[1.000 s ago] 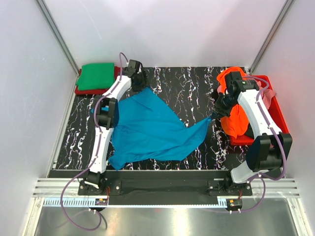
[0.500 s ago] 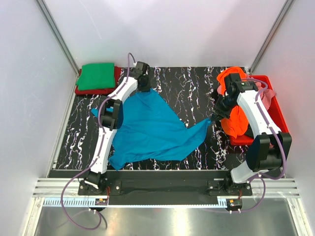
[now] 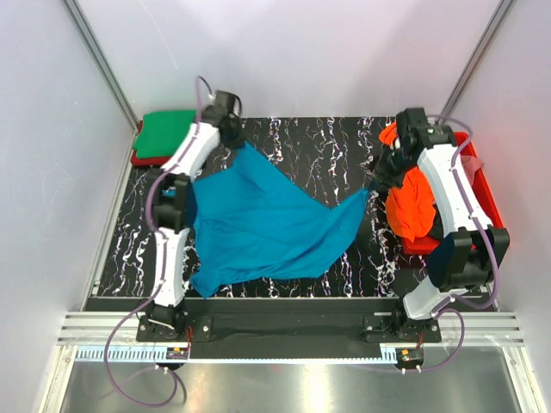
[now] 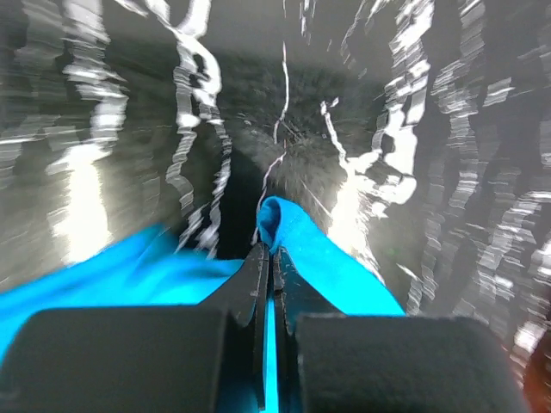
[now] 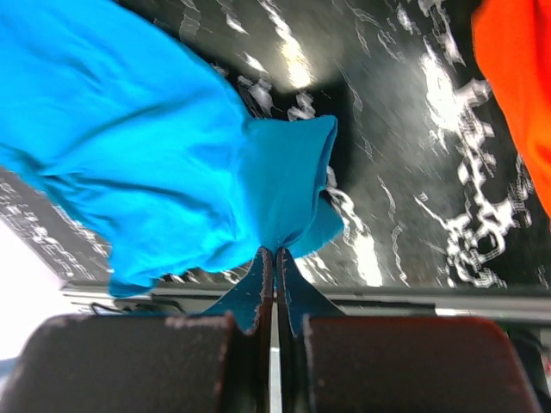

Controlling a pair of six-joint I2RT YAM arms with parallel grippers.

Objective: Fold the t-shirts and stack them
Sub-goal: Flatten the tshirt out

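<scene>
A teal blue t-shirt (image 3: 258,219) lies spread over the black marbled table (image 3: 318,142), pulled up at two corners. My left gripper (image 3: 238,144) is shut on its far left corner; the left wrist view shows blue cloth (image 4: 297,249) pinched between the shut jaws of the left gripper (image 4: 269,251). My right gripper (image 3: 372,188) is shut on the shirt's right corner, and the right wrist view shows that cloth (image 5: 172,163) hanging from the right gripper (image 5: 275,252). A folded green t-shirt (image 3: 165,133) lies on a red one (image 3: 143,160) at the far left. Orange, pink and black clothes lie in the bin.
A red plastic bin (image 3: 484,194) stands at the right edge, with pink cloth (image 3: 470,165) in it beside the orange. White walls with metal corner posts close in the table. Both arm bases sit on the near rail (image 3: 284,323).
The left gripper has shut on the shirt's far corner and moved it back and left. The right gripper has carried its corner farther back, stretching the shirt.
</scene>
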